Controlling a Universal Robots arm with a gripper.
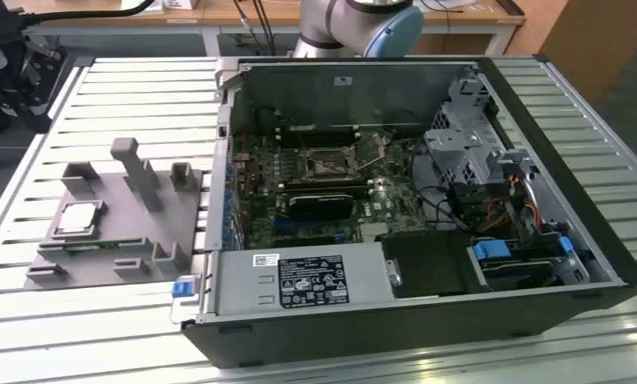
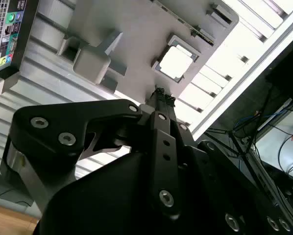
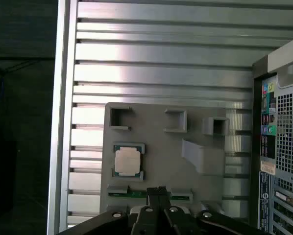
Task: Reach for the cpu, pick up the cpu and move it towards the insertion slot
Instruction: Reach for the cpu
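Note:
The cpu [image 1: 76, 218] is a small silver-grey square chip lying flat in a recess of the grey plastic fixture [image 1: 105, 240] on the exterior view's left. It also shows in both wrist views, as the cpu [image 2: 175, 62] and the cpu [image 3: 127, 161]. My gripper [image 3: 157, 190] hangs well above the fixture, its black fingertips [image 2: 160, 93] pressed together with nothing between them, a short way off from the chip. The insertion slot [image 1: 326, 164] is a dark square socket with a metal frame on the green board inside the open computer case.
The open computer case [image 1: 404, 208] lies on the slatted metal table [image 1: 137, 96], right of the fixture. Grey posts and blocks [image 1: 137, 172] stand up from the fixture near the chip. A black card [image 1: 318, 206], cables and drive cages crowd the case around the socket.

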